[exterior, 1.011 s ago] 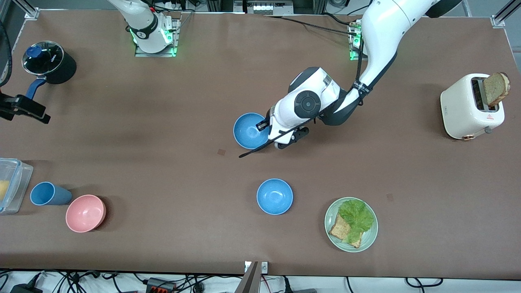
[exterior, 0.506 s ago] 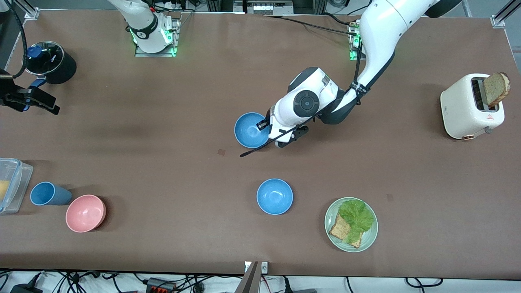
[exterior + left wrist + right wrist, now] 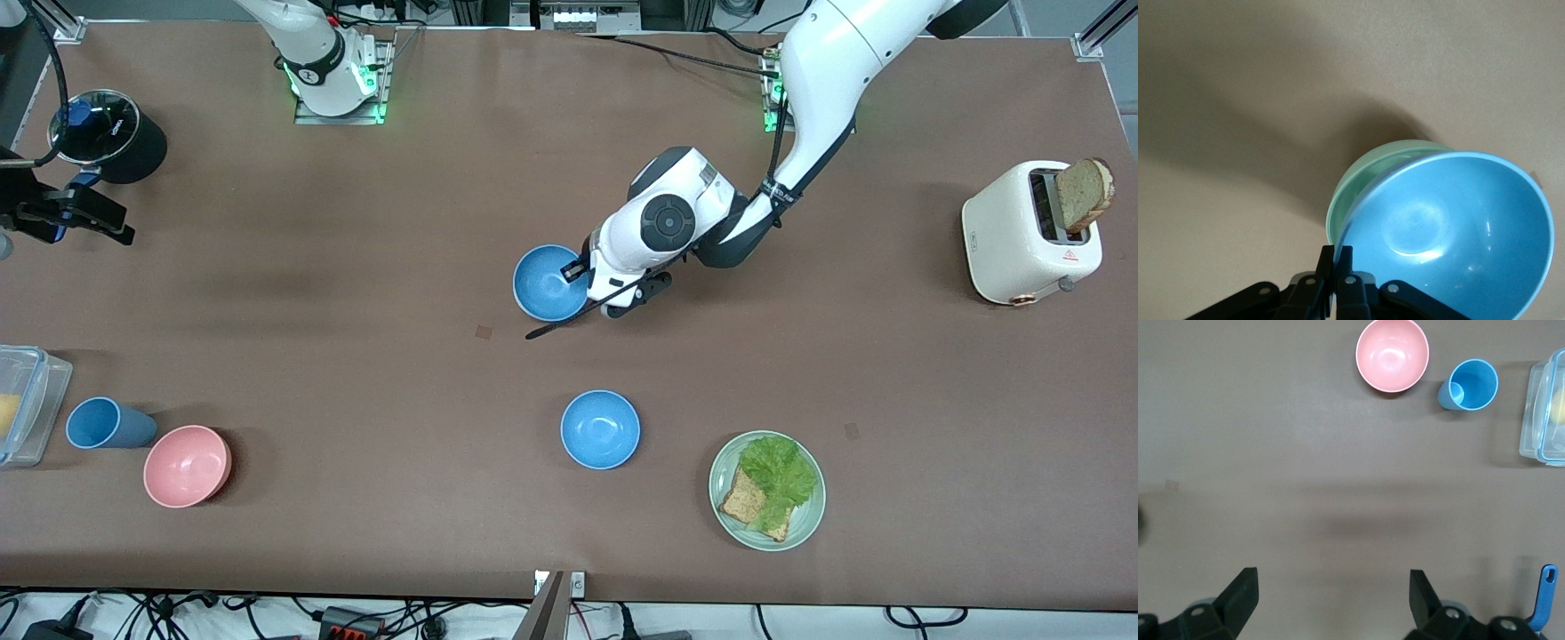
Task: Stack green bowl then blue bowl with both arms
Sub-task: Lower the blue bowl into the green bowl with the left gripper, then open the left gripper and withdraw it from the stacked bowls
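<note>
Left gripper (image 3: 1336, 267) pinches the glossy sky-blue bowl (image 3: 1451, 233) at its rim, tilted inside the pale sage-green bowl (image 3: 1350, 193); light, rigid, likely slippery. Right gripper (image 3: 1331, 590), spread wide, waits.

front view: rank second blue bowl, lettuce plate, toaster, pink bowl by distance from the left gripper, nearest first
Left gripper is shut on the blue bowl at mid-table.
1. Second blue bowl, nearer the front camera.
2. Green plate with lettuce, beside that bowl.
3. Pink bowl and toaster, at the right arm's and left arm's ends: too close to call.
</note>
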`<state>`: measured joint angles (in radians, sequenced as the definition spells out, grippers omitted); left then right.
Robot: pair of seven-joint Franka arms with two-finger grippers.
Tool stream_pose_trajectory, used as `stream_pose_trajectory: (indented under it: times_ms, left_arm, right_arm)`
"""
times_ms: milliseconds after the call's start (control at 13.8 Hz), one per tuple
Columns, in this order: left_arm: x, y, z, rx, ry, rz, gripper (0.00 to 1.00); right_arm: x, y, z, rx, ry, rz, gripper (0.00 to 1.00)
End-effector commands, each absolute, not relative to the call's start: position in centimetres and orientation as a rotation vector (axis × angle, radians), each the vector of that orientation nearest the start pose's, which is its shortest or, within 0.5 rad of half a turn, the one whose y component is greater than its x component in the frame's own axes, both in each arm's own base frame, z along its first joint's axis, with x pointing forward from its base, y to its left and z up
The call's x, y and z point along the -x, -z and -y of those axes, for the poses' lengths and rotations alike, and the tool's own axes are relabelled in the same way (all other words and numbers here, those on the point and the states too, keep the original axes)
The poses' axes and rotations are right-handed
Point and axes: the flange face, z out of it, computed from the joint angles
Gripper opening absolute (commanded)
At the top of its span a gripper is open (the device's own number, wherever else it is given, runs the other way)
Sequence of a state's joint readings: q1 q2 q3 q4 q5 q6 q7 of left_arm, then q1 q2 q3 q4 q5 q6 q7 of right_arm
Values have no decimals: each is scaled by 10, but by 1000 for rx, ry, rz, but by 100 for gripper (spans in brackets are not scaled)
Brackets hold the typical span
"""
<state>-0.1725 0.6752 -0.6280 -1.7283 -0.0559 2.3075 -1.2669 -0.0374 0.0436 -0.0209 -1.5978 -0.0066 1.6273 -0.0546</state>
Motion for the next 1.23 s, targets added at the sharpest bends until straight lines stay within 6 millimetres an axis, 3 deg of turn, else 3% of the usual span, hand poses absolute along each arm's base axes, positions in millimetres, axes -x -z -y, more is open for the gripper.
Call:
stream_pose_trajectory:
  times_ms: [0,72,144,217,361,506,650,939,1011,1156]
  left_arm:
    - [-492,-263,453,3170,-574,1017,6]
    - [-492,-263,453,3166,-577,1022,15]
    - [-496,-264,449,3147,-583,1067,35]
    - [-497,-267,448,3121,-586,1114,41]
    - [-503,-279,444,3118,-570,1142,48]
    - [-518,-296,425,3106,-551,1170,49]
    - [-528,-327,403,3083,-525,1152,54]
    - [-565,-374,362,3148,-489,1002,75]
    - [-574,-384,346,3185,-465,933,95]
    - [-586,-408,313,3233,-388,780,100]
  right_arm:
    - [-565,-594,31,3156,-23,28,100]
    - [-566,-593,31,3152,-18,23,100]
    - [-568,-593,31,3150,-3,23,100]
    - [-569,-595,31,3150,18,23,100]
    - [-570,-599,32,3163,56,29,100]
    - [-571,-600,33,3167,73,25,100]
    - [-571,-601,33,3165,83,15,100]
    - [-569,-596,33,3165,54,6,100]
    - [-569,-596,33,3165,54,3,100]
    - [-568,-597,36,3165,49,-4,100]
